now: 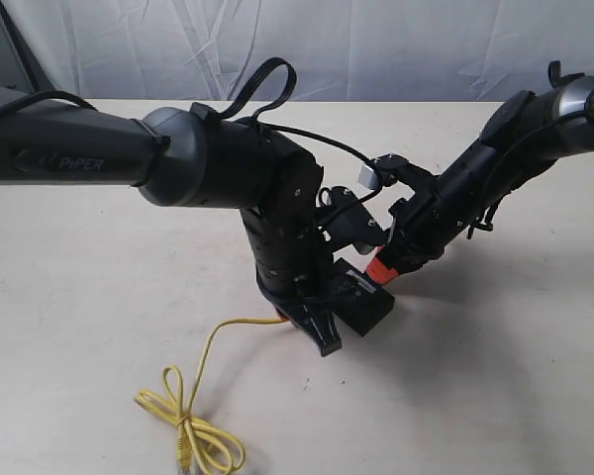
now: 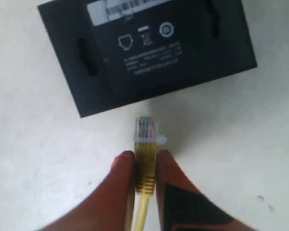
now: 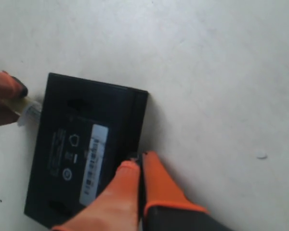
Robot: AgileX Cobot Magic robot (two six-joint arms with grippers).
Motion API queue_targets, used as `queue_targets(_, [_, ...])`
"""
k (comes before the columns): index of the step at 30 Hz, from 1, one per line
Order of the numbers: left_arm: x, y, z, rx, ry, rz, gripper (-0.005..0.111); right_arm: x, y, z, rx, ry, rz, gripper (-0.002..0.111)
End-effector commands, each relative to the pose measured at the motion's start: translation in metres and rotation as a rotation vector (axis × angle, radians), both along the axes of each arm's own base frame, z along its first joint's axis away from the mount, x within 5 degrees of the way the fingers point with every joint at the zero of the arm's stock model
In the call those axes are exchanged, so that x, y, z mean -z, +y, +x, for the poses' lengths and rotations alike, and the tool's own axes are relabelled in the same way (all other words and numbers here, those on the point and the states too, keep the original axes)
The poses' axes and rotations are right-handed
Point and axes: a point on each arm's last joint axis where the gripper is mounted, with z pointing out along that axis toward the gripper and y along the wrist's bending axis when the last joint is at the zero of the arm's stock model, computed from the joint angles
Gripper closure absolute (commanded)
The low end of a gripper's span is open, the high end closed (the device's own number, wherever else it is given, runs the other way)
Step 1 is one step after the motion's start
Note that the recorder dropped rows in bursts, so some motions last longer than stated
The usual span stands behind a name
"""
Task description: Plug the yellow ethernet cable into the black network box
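Note:
The black network box (image 2: 144,53) lies flat on the table with its white label up; it also shows as the box (image 3: 82,149) and the box (image 1: 364,300). My left gripper (image 2: 145,155) is shut on the yellow boot of the yellow ethernet cable (image 2: 143,207). Its clear plug (image 2: 145,129) points at the box's side wall, a short gap away. The cable (image 1: 213,351) trails off to a looped bundle (image 1: 193,435). My right gripper (image 3: 138,160) is shut, its orange tips resting against the box's opposite edge. In the exterior view the left gripper (image 1: 317,327) and right gripper (image 1: 381,269) flank the box.
The pale table (image 1: 495,376) stretches to the right and front of the box. A white curtain (image 1: 376,49) hangs behind the table. The left arm's thick black links (image 1: 208,168) hang over the middle of the table, with loose black wiring (image 1: 267,79) above.

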Motion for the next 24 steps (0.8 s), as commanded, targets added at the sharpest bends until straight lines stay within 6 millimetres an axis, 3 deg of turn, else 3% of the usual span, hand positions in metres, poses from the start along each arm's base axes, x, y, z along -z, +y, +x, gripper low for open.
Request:
queue_targets(1, [-0.0018,-0.0004,0.0025,-0.011,-0.026,0.001,0.107,0.0068,0.0001,0.0003,0.029,0.000,-0.018,0.109])
queue_targets(24, [-0.0039,-0.0094,0.0053,-0.080,-0.044,-0.109,0.107,0.0050,0.0024,-0.0011,0.070,0.051,0.005,0.109])
